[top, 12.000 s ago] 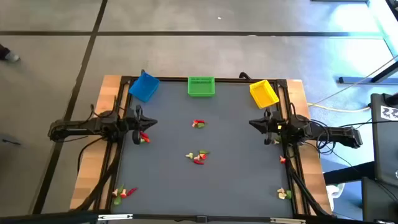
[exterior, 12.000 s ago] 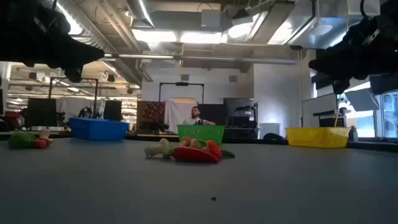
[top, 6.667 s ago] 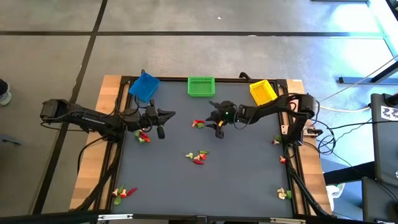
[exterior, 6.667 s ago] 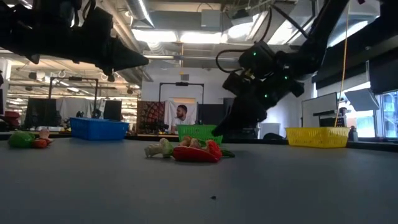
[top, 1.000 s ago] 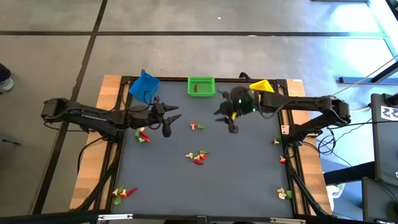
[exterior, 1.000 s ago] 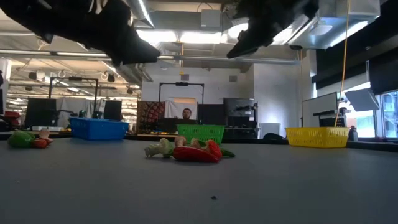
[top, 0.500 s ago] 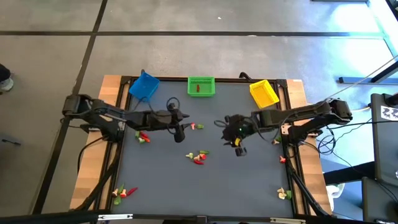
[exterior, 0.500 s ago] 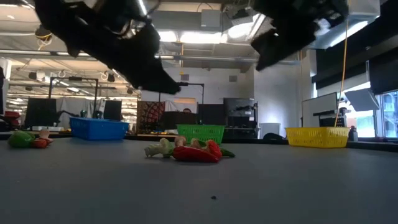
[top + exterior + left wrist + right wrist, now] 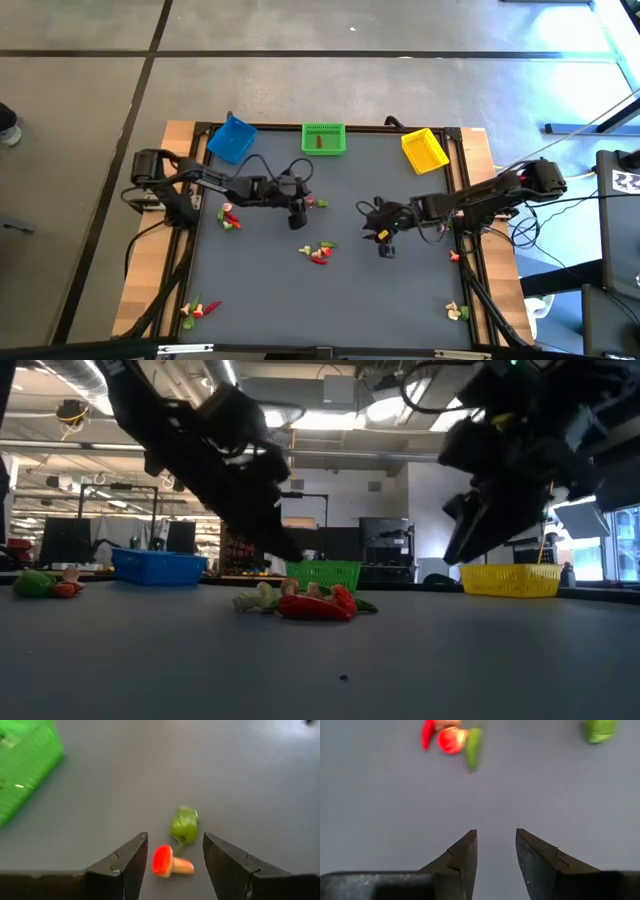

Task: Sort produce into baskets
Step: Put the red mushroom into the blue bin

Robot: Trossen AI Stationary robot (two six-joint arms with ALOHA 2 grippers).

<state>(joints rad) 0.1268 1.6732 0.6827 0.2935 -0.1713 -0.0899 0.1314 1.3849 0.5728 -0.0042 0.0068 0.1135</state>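
Your left gripper stands jaws apart, empty, over a red-capped mushroom piece lying crosswise between the fingers, just near-side of the green basket. Your right gripper gapes emptily right of it.

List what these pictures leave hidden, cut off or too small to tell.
- Green basket: the high view shows a reddish speck inside, too small to name.
- Green basket, left wrist view: blurred and cut off by the picture's edge.
- Corner produce: too small in the high view to tell the pieces apart.
- Yellow basket: the low view shows only its side; contents hidden by the wall.
- Green piece: cut off by the edge of the right wrist view.
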